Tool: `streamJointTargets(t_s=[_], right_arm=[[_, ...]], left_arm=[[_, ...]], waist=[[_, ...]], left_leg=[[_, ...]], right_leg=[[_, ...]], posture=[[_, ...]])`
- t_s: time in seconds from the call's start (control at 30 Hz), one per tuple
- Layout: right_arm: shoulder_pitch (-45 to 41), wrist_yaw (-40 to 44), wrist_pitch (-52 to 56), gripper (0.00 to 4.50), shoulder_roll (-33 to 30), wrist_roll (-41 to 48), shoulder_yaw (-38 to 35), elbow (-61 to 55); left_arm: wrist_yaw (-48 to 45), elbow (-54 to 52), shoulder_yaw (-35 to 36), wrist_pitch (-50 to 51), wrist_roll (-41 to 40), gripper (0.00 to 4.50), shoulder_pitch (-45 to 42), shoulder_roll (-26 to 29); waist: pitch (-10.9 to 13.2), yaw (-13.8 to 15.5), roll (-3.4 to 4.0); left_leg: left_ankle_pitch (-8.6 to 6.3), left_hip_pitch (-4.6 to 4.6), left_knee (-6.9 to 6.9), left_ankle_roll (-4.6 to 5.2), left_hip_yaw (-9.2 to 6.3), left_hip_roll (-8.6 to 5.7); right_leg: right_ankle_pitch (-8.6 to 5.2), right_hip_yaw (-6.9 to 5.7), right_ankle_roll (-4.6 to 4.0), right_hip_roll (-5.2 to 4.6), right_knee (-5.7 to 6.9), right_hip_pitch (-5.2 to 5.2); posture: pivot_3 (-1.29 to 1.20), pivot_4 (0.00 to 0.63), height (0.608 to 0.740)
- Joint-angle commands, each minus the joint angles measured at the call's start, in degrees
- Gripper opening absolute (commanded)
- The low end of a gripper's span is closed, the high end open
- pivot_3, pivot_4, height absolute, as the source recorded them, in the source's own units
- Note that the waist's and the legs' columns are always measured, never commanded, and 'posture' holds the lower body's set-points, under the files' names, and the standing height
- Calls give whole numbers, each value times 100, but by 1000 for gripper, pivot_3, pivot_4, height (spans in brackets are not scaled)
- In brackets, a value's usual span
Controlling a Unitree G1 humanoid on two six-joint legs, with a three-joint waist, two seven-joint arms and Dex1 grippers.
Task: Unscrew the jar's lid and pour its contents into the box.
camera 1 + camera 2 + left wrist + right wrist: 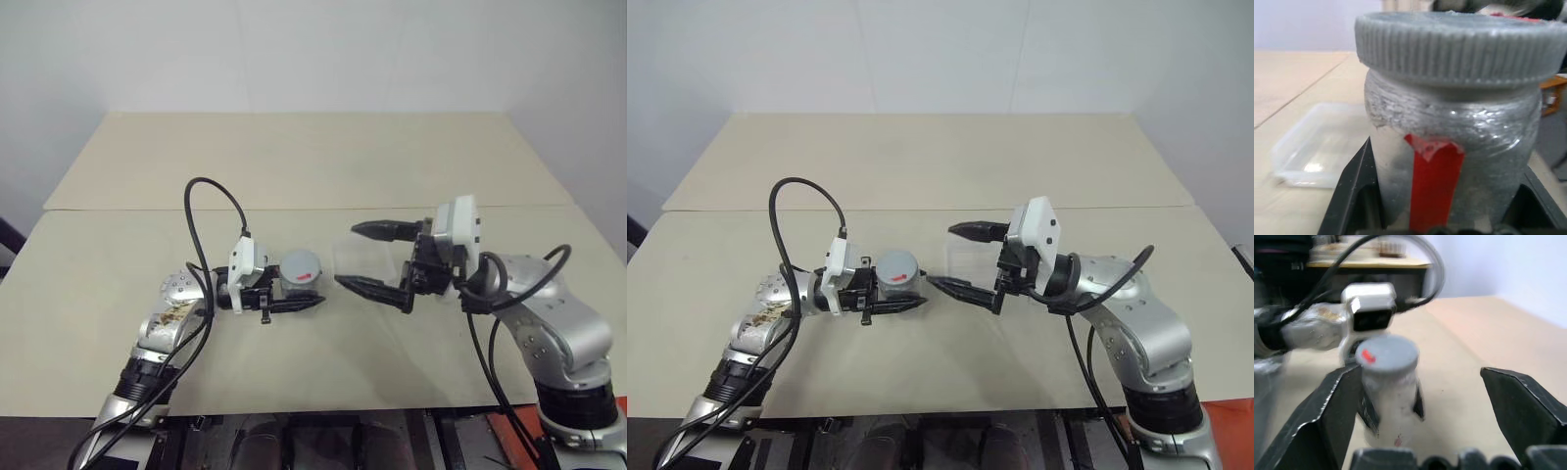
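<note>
Your left gripper [294, 304] is clamped on the jar [297, 287], holding it upright just above the table [294, 176], with the 2 black fingers squeezing the glass body below the threads. The lid [301, 265] sits on top, seated and level, so the unscrewing is not finished as far as you can judge. Your right gripper [377, 259] stands wide apart and empty, just beside the jar on its right, pointing toward it.

To do this step well, bring the right gripper in level until its 2 fingers straddle the lid's ribbed edge, not the glass under it. Close only on that ribbed band, then twist about the jar's upright axis. Keep the left grip firm and low so the jar does not spin with the lid. If the wrist runs out of turn, release, reset and grip again; expect more than 1 pass.

The jar is small, clear and cylindrical, its wall looking cloudy in the left wrist view, with a red strip [1435, 181] running down the front. The lid is flat, round and grey, as wide as the jar, with a small red mark [1367, 356] on top. You cannot make out the contents through the wall. The box [1317, 147], a shallow clear tray, lies on the table to the right of the jar, under the right gripper's fingers.
</note>
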Motion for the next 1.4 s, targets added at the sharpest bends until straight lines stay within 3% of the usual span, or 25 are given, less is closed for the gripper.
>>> streamJointTargets(t_s=[0.03, 0.13, 0.27, 0.53, 1.1, 1.2, 1.3, 1.4], right_arm=[[145, -1071, 161, 4470, 447, -153, 166, -817], [136, -1893, 409, 4470, 979, -348, 482, -973], [61, -2411, 389, 4470, 1140, -1167, 1152, -899], [-57, -2551, 398, 4470, 1433, -1478, 1607, -693], [-110, -2386, 438, 4470, 1580, -1531, 1600, -350], [-82, -2386, 501, 3881, 1589, -1513, 1594, -361], [-76, -2369, 509, 2886, 1581, -1553, 1629, -328], [-88, -2363, 534, 2769, 1568, -1589, 1628, -297]], left_arm=[[347, 116, 120, -209, 133, 1974, -198, -144], [446, 221, 113, -241, 172, 1974, -278, -216], [588, 343, 97, -347, 268, 1974, -344, -305], [702, 345, 127, -360, 242, 1974, -307, -344], [643, 213, 105, -306, 172, 1974, -192, -295], [642, 230, 100, -317, 179, 1974, -192, -304], [633, 244, 98, -317, 175, 1974, -192, -306], [609, 227, 99, -298, 156, 1974, -181, -293]], waist=[[0, 10, 0], [0, -2, 0], [-1, 2, 2], [-1, -11, 2], [-1, -38, 2], [-1, -41, 2], [-1, -52, 3], [-1, -53, 3]], left_leg=[[0, 0, 0, -1, -1, -1], [1, -1, 0, -2, 1, -5], [1, 0, 2, -2, 2, -10], [2, -1, 1, -3, 2, -9], [2, -1, 1, -3, 1, -9], [2, -1, 1, -3, 1, -9], [2, -1, 1, -3, 1, -9], [2, -1, 1, -3, 1, -9]], right_leg=[[0, 0, 0, 0, 0, 0], [0, 1, 0, 0, 2, -2], [0, 1, 0, 0, 3, -2], [0, -1, 1, 2, 1, -2], [0, -1, 1, 2, 1, -2], [0, -1, 1, 2, 1, -2], [0, -1, 1, 2, 1, -2], [0, -1, 1, 2, 1, -2]], posture=[[0, 150, 740], [0, 150, 740], [0, 150, 740], [0, 150, 740], [0, 150, 740], [0, 150, 740], [0, 150, 740], [0, 150, 740]])
